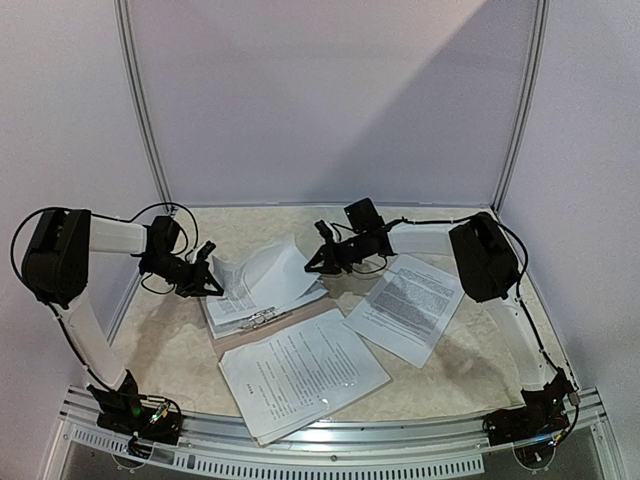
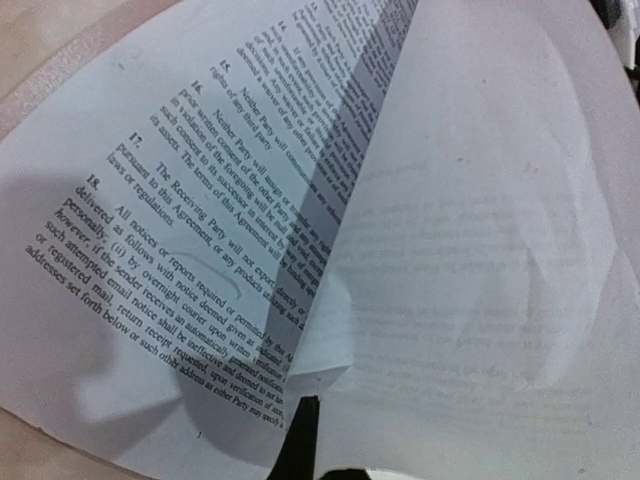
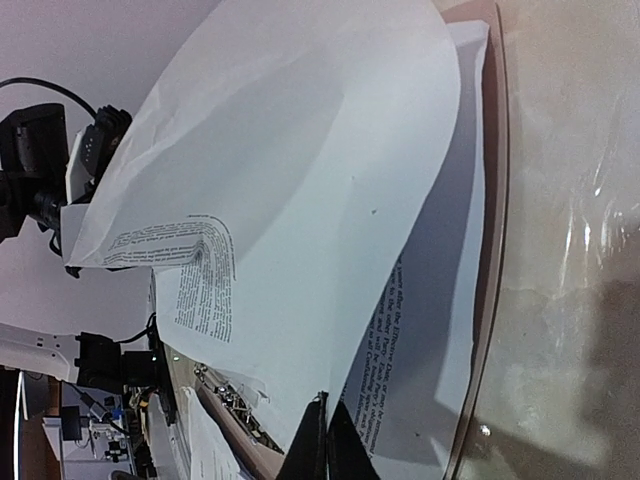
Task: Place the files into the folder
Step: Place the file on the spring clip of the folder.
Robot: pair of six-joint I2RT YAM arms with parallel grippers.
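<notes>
A stack of files lies in the open tan folder (image 1: 232, 340), whose silver clip (image 1: 258, 320) shows at its near edge. The stack's top sheet (image 1: 272, 270) is lifted and bowed upward between both grippers. My left gripper (image 1: 207, 278) is shut on the sheet's left corner, which curls over a dark fingertip (image 2: 300, 435). My right gripper (image 1: 318, 262) is shut on the sheet's right edge; the paper runs down between the closed fingers (image 3: 322, 450). The folder's brown rim (image 3: 490, 200) and printed pages (image 3: 420, 340) show beneath the raised sheet (image 3: 300, 180).
Two more files lie on the table: one stack (image 1: 300, 372) in front of the folder near the front edge, another (image 1: 408, 306) to the right under the right arm. White walls close in the back and sides. A metal rail (image 1: 330, 435) runs along the front.
</notes>
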